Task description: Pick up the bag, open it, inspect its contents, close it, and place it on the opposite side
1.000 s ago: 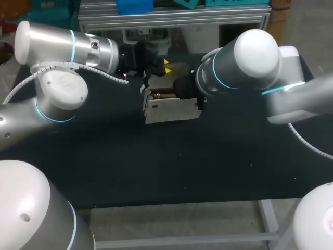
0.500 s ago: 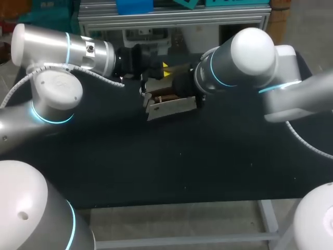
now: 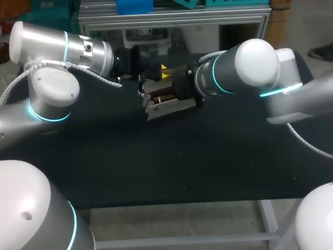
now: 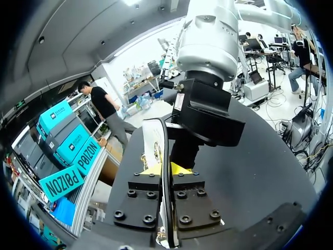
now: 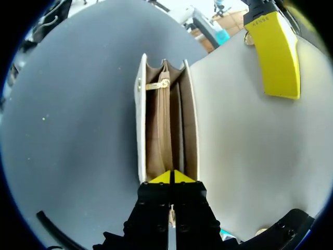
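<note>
- Bag, pale outside and tan inside, is at the far middle of the dark surface, between the two arms, with its mouth open. Whether it rests on the surface or hangs just above it cannot be told.
- The left hand comes in from the left and is closed on the bag's pale flap. In the left wrist view, the thin edge of the flap stands upright between the hand's two yellow tips.
- The right hand comes in from the right. Its yellow tips are pressed together at the near end of the open mouth, pinching a thin pale part of the bag.
- Ahead of the right hand, the inside shows tan compartments split by upright dividers, with a small gold clasp near the far end.
- The flap spreads out wide beside the right hand, and one of the left hand's yellow fingers lies against its far part.
- In the left wrist view, the right arm's black wrist block sits just ahead of the left hand.
</note>
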You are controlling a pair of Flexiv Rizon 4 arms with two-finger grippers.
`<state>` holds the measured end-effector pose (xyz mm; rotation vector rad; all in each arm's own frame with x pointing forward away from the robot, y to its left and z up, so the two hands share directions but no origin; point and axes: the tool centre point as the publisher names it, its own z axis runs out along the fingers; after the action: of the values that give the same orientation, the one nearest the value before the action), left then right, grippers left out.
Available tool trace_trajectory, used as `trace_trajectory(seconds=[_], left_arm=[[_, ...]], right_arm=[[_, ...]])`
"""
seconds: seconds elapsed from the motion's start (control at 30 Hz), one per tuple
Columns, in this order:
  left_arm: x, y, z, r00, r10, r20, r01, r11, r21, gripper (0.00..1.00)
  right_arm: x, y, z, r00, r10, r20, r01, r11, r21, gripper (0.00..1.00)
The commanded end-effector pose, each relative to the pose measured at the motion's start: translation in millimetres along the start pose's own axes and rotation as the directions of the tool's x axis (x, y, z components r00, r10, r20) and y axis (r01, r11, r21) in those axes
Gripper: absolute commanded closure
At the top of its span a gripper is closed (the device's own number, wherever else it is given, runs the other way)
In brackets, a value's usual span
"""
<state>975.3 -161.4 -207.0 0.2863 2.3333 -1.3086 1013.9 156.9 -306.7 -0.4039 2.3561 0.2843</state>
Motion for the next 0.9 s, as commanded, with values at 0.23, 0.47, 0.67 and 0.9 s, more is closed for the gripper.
trace_trajectory(seconds=[0.23,0.47,0.67,0.9], left_arm=[[-0.7,-2.4,6.3,1.000,-0.003,-0.006,0.003,1.000,-0.003,1.00],[-0.4,-2.2,6.1,1.000,-0.001,-0.009,0.001,1.000,-0.009,1.00],[-0.6,-1.3,6.5,1.000,-0.003,-0.009,0.003,1.000,-0.014,1.00],[-1.0,-0.8,6.3,1.000,-0.007,-0.007,0.007,1.000,-0.013,1.00]], right_arm=[[0.3,0.4,0.9,0.997,0.013,0.070,-0.013,1.000,0.003,1.00],[-5.5,-4.7,-1.1,0.994,0.029,0.101,-0.031,0.999,0.011,1.00],[-12.8,-5.6,-6.3,0.991,0.034,0.131,-0.035,0.999,0.009,1.00],[-12.6,-4.3,-3.4,0.992,0.023,0.122,-0.024,1.000,0.005,1.00]])
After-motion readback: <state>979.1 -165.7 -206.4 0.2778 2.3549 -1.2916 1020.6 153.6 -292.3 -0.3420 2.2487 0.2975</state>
